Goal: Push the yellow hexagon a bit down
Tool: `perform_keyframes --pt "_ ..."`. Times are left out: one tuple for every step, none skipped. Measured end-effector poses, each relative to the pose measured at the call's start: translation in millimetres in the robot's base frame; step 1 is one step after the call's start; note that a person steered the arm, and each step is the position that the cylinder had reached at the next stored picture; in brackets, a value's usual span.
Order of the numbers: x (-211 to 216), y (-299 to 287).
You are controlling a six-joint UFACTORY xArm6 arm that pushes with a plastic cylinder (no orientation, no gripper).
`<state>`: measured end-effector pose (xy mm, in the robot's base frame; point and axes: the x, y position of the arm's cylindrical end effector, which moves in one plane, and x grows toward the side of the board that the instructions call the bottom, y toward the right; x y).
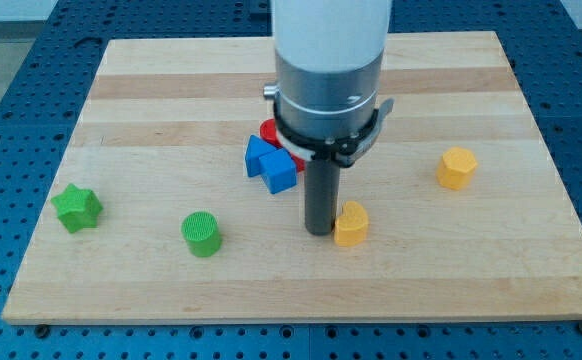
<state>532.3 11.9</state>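
Note:
The yellow hexagon [457, 167] lies at the view's right on the wooden board [151, 110]. My tip [319, 231] stands near the board's middle, well to the left of and below the hexagon. It is right beside the left edge of a second yellow block [351, 223] with a rounded top. A blue block [271, 165] lies just above and left of the tip, with a red block [272, 131] partly hidden behind it and the arm.
A green star [77, 208] lies at the view's left. A green cylinder [202, 234] lies right of it, near the bottom edge. The arm's wide grey body [329, 70] hides the board's top middle. Blue perforated table surrounds the board.

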Motion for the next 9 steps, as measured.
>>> perform_keyframes --pt "-14.7 0.0" --pt "-52.7 0.2" --pt "-78.7 27.1" --pt "-103.8 62.9" --pt "-137.3 110.6" --pt "-145.8 165.8" --pt "-116.6 167.8" --pt "-84.1 146.2" --pt "-49.4 126.0"
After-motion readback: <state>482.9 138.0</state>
